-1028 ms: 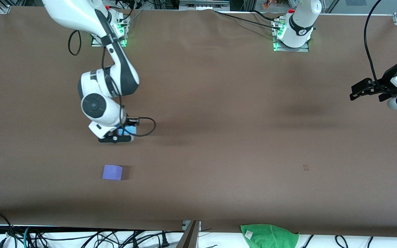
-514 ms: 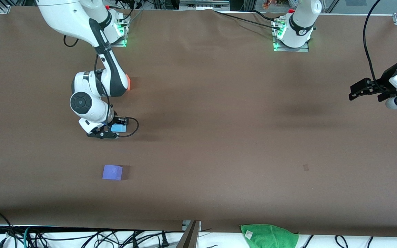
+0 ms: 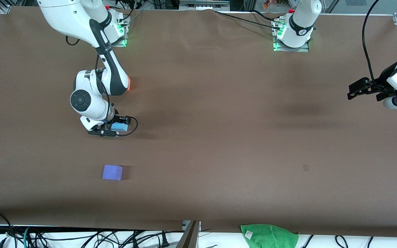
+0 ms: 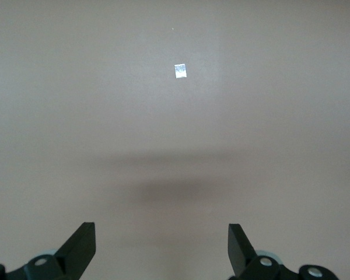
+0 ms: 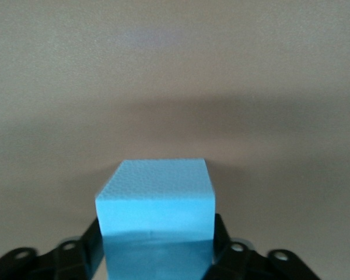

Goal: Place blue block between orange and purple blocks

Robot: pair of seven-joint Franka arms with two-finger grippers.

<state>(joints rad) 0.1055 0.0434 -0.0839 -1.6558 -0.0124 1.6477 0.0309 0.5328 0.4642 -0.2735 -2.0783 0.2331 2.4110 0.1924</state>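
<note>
My right gripper [image 3: 110, 130] is opening around the light sky-blue block [image 3: 119, 127], letting it go low over the brown table between the other two cubes. In the right wrist view the blue block [image 5: 156, 201] fills the space between the black fingers [image 5: 81, 245]. The orange block [image 3: 128, 84] shows only as a sliver, mostly hidden by the right arm's elbow. The violet-purple block [image 3: 112, 172] lies on the table nearer to the front camera than the blue block. My left gripper [image 3: 355, 90] is open and empty, waiting at the left arm's end of the table.
A green cloth [image 3: 269, 236] lies off the table's front edge. A small pale mark [image 3: 305, 167] sits on the brown mat toward the left arm's end and shows in the left wrist view [image 4: 180, 70]. Cables hang below the front edge.
My right gripper with the blue block has moved toward the right arm's end of the table, uncovering the edge of the orange block. The left arm barely shifted.
</note>
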